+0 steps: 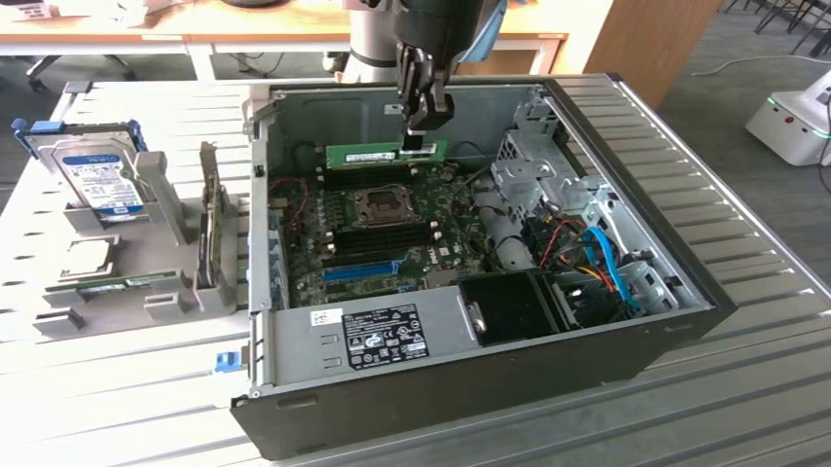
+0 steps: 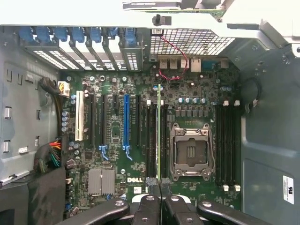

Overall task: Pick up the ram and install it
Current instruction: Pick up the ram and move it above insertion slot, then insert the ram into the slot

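Green ram (image 1: 370,153) hangs below gripper (image 1: 418,134), clamped at top edge; likely light, stiff, fragile; hold edges, not chips.

Exterior cam sits high and back from the open PC case (image 1: 520,379), angled down into it on the table (image 1: 740,389). Wrist cam rides behind the end effector (image 2: 159,185), close, square-on to the motherboard (image 2: 136,154). Both catch the CPU socket (image 2: 191,151).

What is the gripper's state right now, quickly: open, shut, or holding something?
Gripper: jaws shut on the ram, which it holds on edge over the motherboard.
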